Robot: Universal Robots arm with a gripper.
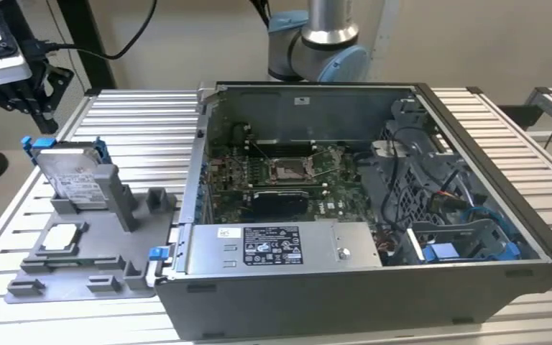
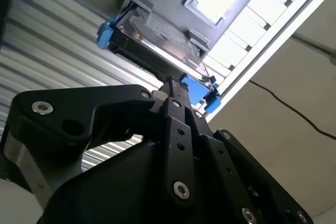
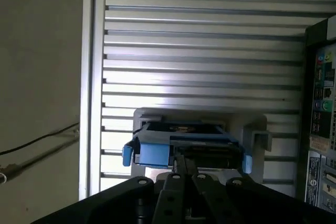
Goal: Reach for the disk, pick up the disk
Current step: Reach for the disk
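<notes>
reach step in hand, pick-up not yet made. gripper [image 1: 29, 100] hovering above the disk [image 1: 72, 178], apart from it, fingers drawn narrow, holding nothing. disk propped on edge in the grey fixture [image 1: 84, 266], on the exterior view's left of the open computer case [image 1: 353, 309]. probably calls for spreading the fingers and squaring up over the blue bracket [image 3: 152, 153].

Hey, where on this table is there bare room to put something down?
Bare slats lie beyond the grey fixture, on the exterior view's left of the computer case, and on the case's other side. The fixture, holding the disk, is crowded.
</notes>
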